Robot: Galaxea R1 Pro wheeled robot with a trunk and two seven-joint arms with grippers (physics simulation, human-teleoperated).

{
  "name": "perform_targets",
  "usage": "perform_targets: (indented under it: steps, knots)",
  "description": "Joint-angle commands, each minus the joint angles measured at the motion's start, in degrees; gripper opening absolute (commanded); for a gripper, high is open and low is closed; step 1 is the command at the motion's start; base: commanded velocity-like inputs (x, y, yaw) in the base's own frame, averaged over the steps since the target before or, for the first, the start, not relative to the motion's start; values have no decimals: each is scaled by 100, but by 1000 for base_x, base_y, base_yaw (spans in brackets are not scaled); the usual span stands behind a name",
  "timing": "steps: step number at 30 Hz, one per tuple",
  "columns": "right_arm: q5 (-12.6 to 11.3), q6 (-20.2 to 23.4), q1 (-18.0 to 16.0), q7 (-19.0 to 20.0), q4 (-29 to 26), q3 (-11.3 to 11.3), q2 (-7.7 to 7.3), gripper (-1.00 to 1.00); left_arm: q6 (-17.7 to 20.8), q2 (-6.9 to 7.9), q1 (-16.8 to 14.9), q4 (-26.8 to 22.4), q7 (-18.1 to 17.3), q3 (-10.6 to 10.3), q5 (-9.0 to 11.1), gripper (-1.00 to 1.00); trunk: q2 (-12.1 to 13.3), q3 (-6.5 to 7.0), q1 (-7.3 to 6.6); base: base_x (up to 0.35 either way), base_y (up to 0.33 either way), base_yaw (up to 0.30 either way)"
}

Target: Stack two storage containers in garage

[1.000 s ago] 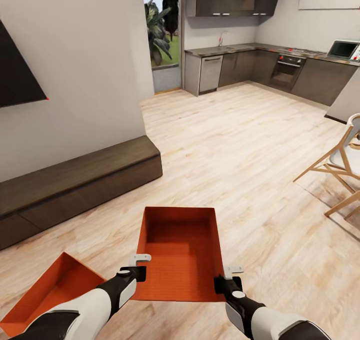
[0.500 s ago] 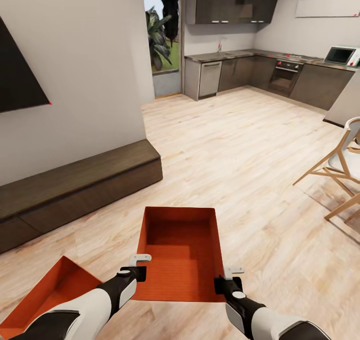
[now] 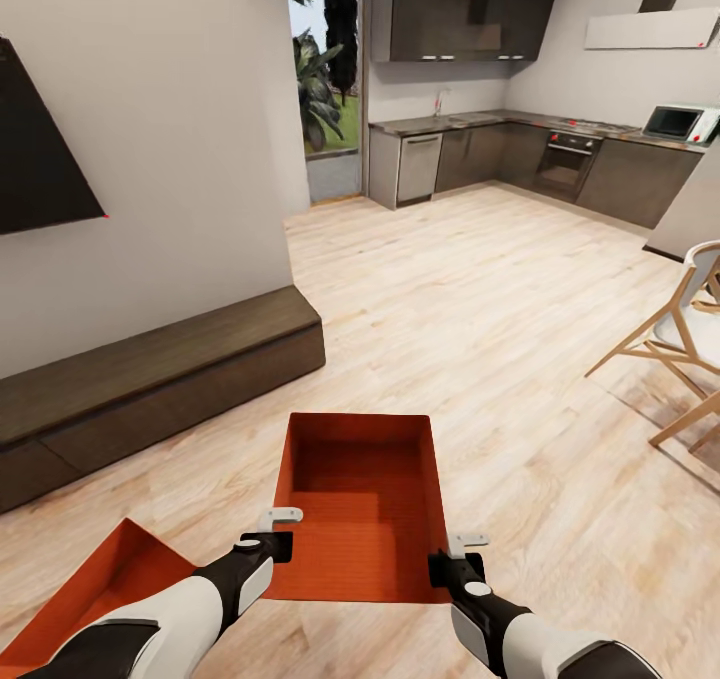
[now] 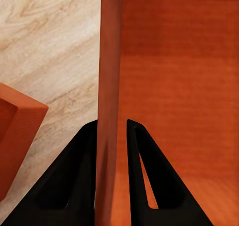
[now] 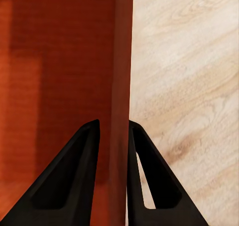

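Observation:
An orange-red storage container (image 3: 360,519) hangs low in front of me over the light wood floor, held level by both arms. My left gripper (image 3: 280,531) is shut on its left wall (image 4: 110,86), one black finger (image 4: 79,176) on each side. My right gripper (image 3: 455,554) is shut on the right wall (image 5: 122,61) in the same way. The second storage container (image 3: 100,589) lies on the wood floor at the lower left, partly behind my left forearm; its corner also shows in the left wrist view (image 4: 15,136).
A long dark wood bench (image 3: 150,369) runs along the white wall at left, under a black screen (image 3: 40,149). Ahead lies open plank floor (image 3: 480,299) up to a dark kitchen (image 3: 520,154) and a glass doorway (image 3: 325,89). A wooden chair (image 3: 680,349) stands at right.
The whole view has shifted a little: the camera tilted upward, so the floor container slid toward the lower left corner. The held container and both grippers keep their places.

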Motion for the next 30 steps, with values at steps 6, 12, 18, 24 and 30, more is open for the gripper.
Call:
perform_targets:
  steps: [6, 12, 18, 24, 30]
  knots:
    - [-103, -439, -2, -63, 1, -4, -2, -100, 26, 183, -2, 15, 66, 255, -1, -100, -7, 49, 2, 0, 0, 0]
    - [-103, -439, -4, -63, 1, -4, -2, -100, 26, 184, -2, 15, 66, 255, -1, -100, -7, 105, 2, 0, 0, 0]
    - [-104, -439, -3, -63, 1, -4, -2, -100, 27, 184, -2, 18, 66, 255, -1, -100, -7, 162, 2, 0, 0, 0]
    - [-103, -442, -2, -63, 1, -4, -2, -100, 28, 184, -2, 21, 66, 255, -1, -100, -7, 218, 2, 0, 0, 0]
    - [-103, -474, -5, -63, 1, -4, -2, -100, 26, 184, -2, 23, 66, 255, -1, -100, -7, 275, 2, 0, 0, 0]
